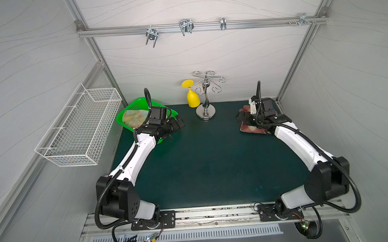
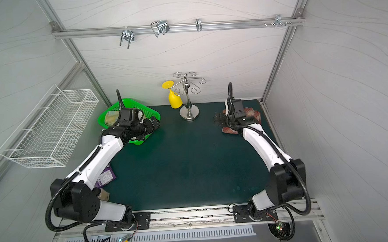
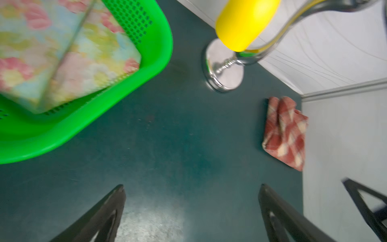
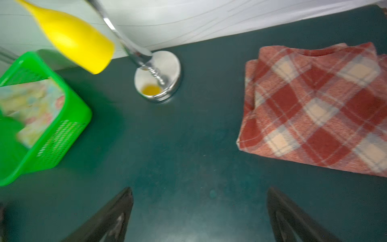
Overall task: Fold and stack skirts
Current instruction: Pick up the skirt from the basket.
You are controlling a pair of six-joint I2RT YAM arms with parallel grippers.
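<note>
Spread and empty, left hand (image 3: 192, 186) and right hand (image 4: 200, 188) hover; plaid skirt (image 4: 314, 109) lies folded on the worktop (image 1: 202, 159), floral skirt (image 3: 62, 52) well apart in green basket (image 3: 155, 52), stacking apparently undone.

Print on the purple wrapper (image 2: 106, 177) cannot be read.

Red-brown and cream plaid skirt (image 4: 314, 109), pale yellow-blue skirt (image 3: 94, 52) (pink flowers), green basket (image 3: 159, 52), yellow cup (image 4: 77, 39), dark teal mat (image 4: 188, 146)

Folded red-cream plaid skirt (image 4: 314, 109) lies on the mat (image 4: 188, 146); pale floral skirt (image 3: 62, 52) sits inside green basket (image 3: 155, 52).
</note>
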